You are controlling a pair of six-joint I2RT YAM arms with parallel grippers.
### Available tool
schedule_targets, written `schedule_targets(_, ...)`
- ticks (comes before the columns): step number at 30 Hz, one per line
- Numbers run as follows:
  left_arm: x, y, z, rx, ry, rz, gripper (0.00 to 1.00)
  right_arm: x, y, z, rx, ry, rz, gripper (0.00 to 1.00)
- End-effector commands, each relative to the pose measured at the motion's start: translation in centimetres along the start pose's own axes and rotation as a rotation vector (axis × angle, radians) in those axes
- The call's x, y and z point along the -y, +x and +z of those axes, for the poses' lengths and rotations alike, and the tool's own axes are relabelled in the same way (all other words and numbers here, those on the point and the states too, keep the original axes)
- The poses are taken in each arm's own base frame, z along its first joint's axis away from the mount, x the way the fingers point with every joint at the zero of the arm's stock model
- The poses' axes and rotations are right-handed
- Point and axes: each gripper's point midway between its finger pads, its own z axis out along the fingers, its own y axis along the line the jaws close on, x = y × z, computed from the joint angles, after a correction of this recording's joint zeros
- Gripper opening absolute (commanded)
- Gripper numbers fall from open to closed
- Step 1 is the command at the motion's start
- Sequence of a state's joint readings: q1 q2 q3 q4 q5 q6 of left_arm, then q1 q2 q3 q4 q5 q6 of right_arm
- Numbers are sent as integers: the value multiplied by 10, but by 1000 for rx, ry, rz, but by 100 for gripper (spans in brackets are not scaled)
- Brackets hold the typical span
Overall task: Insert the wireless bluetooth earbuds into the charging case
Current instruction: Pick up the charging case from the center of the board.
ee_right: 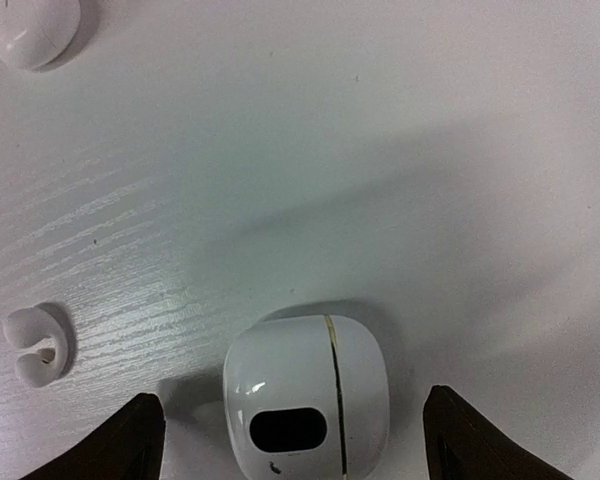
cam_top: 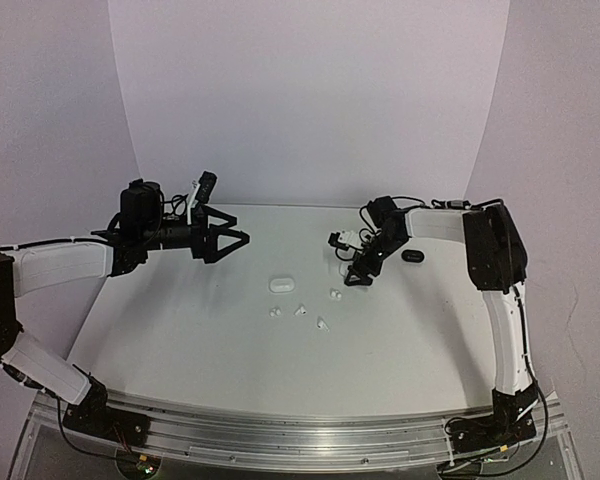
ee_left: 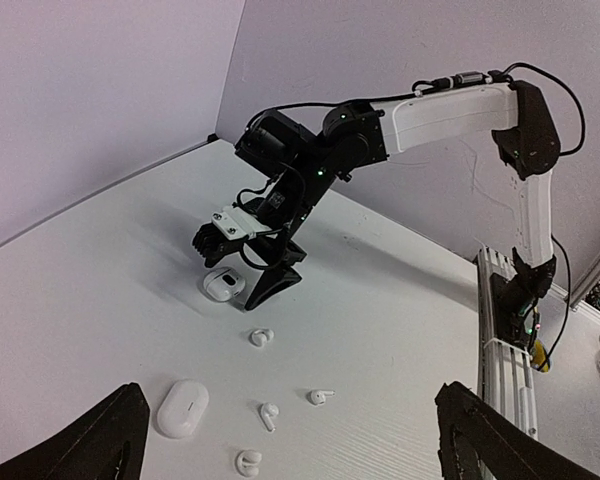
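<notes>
Four white earbuds lie near the middle of the table; from the left, your left gripper hangs wide open and empty over the left half, well apart from them, then comes the oval case, with the buds scattered on its near-edge side. Further right, your right gripper straddles the rounded case, jaws spread and touching nothing. Expect each bud to be light, hard and glossy, apt to skid or flick, so pinch gently across its fattest part.

White table bears scattered earbuds and charging cases.
</notes>
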State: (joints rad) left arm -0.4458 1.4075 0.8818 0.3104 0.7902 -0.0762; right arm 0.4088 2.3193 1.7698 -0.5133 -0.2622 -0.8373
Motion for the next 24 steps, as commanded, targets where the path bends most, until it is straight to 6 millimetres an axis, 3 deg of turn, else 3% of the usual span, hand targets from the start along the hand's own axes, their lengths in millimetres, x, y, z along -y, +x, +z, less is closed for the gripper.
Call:
schedule_targets(1,3,-21,-1,35,5,52,99,-5,2,9,-8,-45,0,81)
schedule_targets(7,2,-20,-1,33,3,52,99,-5,1,13,-2,-54,22,65)
schedule_targets(15,3,-20,-2,34,5,58,99,-5,-4,1,6,-40,16,29)
schedule_targets(18,4,-22,-3,39,4,57,99,5,-22,-21,41,11,1,22)
schedule_targets(20,3,-24,-3,44,-1,47,99,15,-45,-46,90,71,-17,18)
schedule_targets(23,3,-32,-4,58,-4,15,99,30,-88,-92,199,210,-49,16)
schedule_targets(24,3,-34,-3,63,-1,6,99,31,-109,-116,260,274,-77,16)
